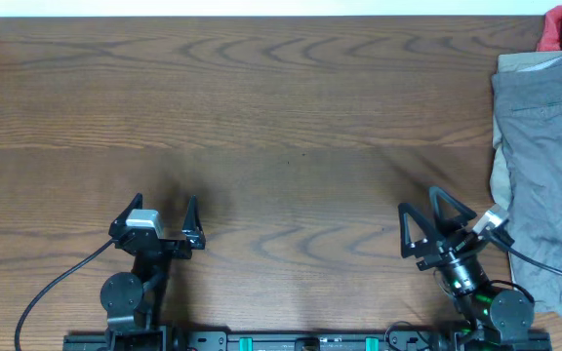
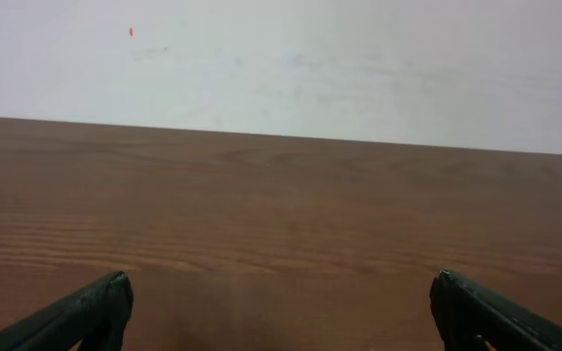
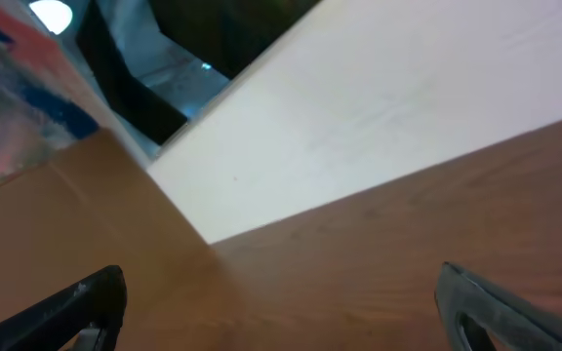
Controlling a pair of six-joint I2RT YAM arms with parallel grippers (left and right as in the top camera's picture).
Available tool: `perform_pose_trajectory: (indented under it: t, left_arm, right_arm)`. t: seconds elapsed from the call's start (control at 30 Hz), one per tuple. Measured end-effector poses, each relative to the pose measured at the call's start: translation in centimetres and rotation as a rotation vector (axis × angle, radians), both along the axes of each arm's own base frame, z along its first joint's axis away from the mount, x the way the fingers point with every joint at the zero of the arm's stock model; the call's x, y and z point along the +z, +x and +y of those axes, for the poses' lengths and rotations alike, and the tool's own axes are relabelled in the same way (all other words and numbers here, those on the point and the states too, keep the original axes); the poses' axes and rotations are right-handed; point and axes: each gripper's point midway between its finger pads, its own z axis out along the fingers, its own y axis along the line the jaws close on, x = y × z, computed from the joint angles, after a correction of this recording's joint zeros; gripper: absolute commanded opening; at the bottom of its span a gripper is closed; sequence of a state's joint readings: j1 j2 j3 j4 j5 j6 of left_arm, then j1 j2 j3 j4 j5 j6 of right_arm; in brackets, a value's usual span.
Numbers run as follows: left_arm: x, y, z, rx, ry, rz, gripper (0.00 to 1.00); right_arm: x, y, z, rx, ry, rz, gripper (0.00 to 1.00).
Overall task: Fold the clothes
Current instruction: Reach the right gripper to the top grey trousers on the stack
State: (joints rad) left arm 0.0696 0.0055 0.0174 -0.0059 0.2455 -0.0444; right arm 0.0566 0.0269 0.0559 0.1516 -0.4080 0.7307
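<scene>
Evidently no folding was under way. A rumpled grey fabric garment (image 1: 544,146) lay heaped at the far right edge of the brown wood-grain desk (image 1: 281,107), running off the overhead view. A pale beige cloth (image 1: 499,185) peeked out beneath its left side, and a small red and black bundle (image 1: 559,27) sat just behind it in the corner. The heap seemed parked there as a supply, leaving the wide middle of the desk as bare wood, probably the working ground where a piece could be spread flat. The left pincer (image 1: 162,214) hung raised near the front edge, well apart from the clothes, its fingers spread wide and holding nothing. The right pincer (image 1: 420,203) was likewise spread and empty, angled toward the back left, near the grey garment but not touching it. Neither wrist view showed any cloth between the fingers. Being nearer, the right arm looked the likelier one to draw the first piece toward the middle.
</scene>
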Motion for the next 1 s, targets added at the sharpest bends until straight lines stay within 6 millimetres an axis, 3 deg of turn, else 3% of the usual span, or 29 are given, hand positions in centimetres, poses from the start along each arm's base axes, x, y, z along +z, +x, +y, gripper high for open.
perform_pose_trajectory:
  t: [0.13,0.27,0.47,0.8,1.0]
  left_arm:
    - [0.0,0.0,-0.1,-0.003,0.000,0.000,0.98]
    - [0.0,0.0,-0.1,-0.004,0.000,0.000,0.98]
    - [0.1,0.0,-0.2,-0.010,0.000,0.000,0.98]
    - [0.1,-0.1,-0.2,-0.011,-0.001,0.001,0.98]
    - [0.0,0.0,-0.2,-0.011,-0.001,0.003,0.98]
  right_arm:
    - [2.0,0.6,-1.1,-0.084,-0.084,0.010,0.99]
    - [5.0,2.9,-2.9,-0.212,-0.206,0.058,0.98]
    - [5.9,9.8,-6.2,-0.389,-0.432,0.310,0.99]
    - [0.8,24.8,-13.5,-0.491,-0.861,0.862,0.99]
    - [-3.0,30.1,-17.5,-0.512,-1.052,0.978,0.97]
